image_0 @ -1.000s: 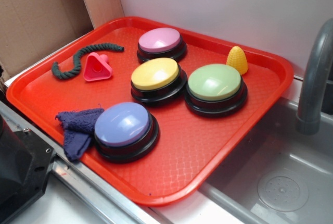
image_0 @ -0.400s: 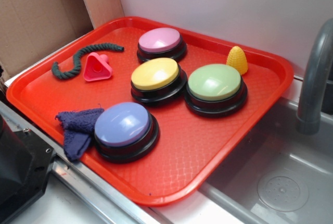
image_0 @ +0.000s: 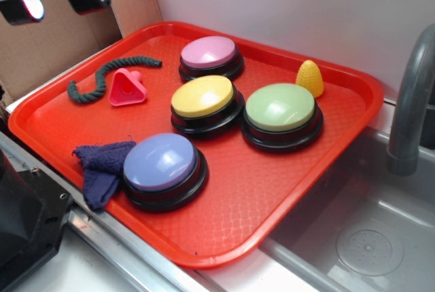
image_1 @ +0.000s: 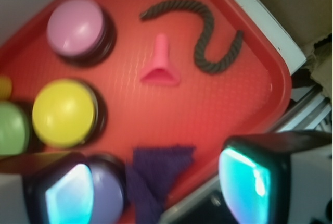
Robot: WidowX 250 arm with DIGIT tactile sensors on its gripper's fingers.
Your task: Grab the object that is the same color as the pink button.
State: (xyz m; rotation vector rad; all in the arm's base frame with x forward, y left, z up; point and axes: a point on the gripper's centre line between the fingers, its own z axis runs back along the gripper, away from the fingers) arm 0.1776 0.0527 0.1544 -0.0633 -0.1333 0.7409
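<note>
Light in the exterior view was bright, soft and even. The red tray (image_0: 326, 163) showed only faint shadows close under the 4 buttons, and pale glare sat on the green button (image_0: 280, 106) and the blue button (image_0: 160, 161). That view was fairly sharp, though slightly grainy. The wrist view was blurred throughout; the pink funnel (image_1: 161, 63) and rope (image_1: 208, 36) had smeared edges. The end effector (image_1: 156, 182) fingers (image_1: 248, 179) were out of focus, glowing cyan.

The red plastic tray (image_0: 272, 197) has a fine textured surface; the pale pink dome button (image_0: 209, 52) looks smooth and glossy, the dark green rope (image_0: 102, 75) fibrous and twisted.
</note>
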